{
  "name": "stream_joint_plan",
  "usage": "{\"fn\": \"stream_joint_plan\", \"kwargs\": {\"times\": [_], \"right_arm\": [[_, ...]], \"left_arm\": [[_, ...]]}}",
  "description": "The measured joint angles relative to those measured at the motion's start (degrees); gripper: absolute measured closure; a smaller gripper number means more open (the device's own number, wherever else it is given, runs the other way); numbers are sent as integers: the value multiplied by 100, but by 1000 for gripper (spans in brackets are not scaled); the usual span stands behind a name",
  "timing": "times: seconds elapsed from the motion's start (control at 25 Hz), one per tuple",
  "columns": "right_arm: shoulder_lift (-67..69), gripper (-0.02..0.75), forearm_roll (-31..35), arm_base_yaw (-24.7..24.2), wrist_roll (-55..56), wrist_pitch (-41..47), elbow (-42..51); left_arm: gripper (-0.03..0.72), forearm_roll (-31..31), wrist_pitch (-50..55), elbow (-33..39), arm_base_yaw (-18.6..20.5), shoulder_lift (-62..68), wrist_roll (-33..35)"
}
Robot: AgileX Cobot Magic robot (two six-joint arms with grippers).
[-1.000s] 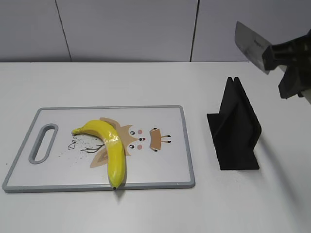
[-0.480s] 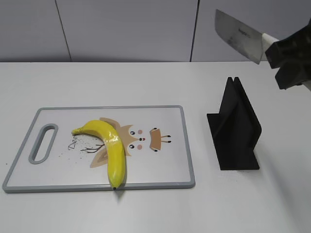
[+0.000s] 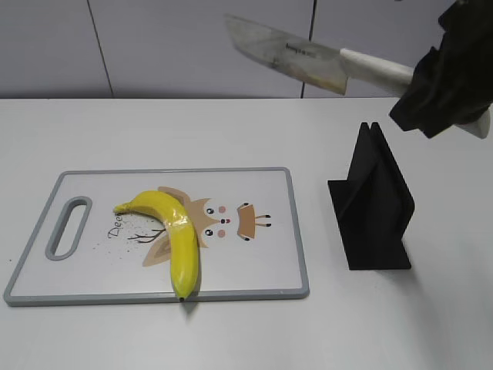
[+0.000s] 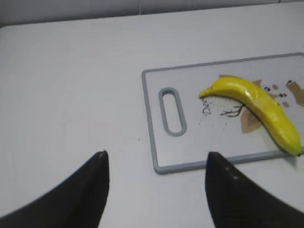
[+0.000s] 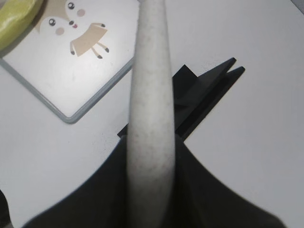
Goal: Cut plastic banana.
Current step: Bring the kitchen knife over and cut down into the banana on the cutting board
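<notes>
Exterior view, knife: the right gripper (image 3: 443,77) is clamped on the pale handle of a knife (image 3: 308,54), held high over the back of the table (image 3: 231,131), blade pointing left and tilted slightly down toward the handle end.
Exterior view, target: the plastic banana (image 3: 173,235) lies across the middle of the cutting board (image 3: 262,262), its dark tip touching the board's near rim.
Exterior view, stand: a black knife holder (image 3: 373,204) sits empty to the right of the board, well apart from the banana.
Left wrist view: the left gripper (image 4: 154,185) hangs with its jaws spread wide and empty over bare table, near the board's handle-slot end; the banana (image 4: 256,107) is beyond it, untouched.
Right wrist view: the knife handle (image 5: 149,114) runs straight up between the dark fingers (image 5: 213,190), which pinch it; the holder (image 5: 199,95) and a board corner (image 5: 71,109) lie below.
Risk: nothing steadies the banana, so in my judgement a glossy curved toy could roll or skid under the blade, and a cut off its middle may not part it.
Change: against 0.5 s ago, the blade has swung well to the left and now shows more of its flat.
</notes>
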Motion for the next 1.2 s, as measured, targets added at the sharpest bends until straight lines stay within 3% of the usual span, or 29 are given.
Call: {"fn": "stream_joint_plan", "kwargs": {"times": [0.24,0.4,0.68,0.88,1.04,1.2], "right_arm": [[504,548,231,0,-1102,-9,-209],[886,548,739,0,-2452,-3,-447],[1562,548,1351,0,-4088,398,-1039],[2064,548,1487,0,-4670,851,-1554],[2390,548,1804,0,-4956,922,-1873],[2546,548,2226,0,-5337,929,-1948]], "left_arm": [[73,-1020,-720,-197,0,991,1408],[83,-1885,-904,-364,-5,1781,2565],[98,-2803,-685,-1276,-205,3276,4265],[99,-2724,-187,-2188,-963,4322,4845],[99,-2086,102,-2851,-1613,5240,4911],[100,-1524,155,-3274,-1857,6213,4925]]}}
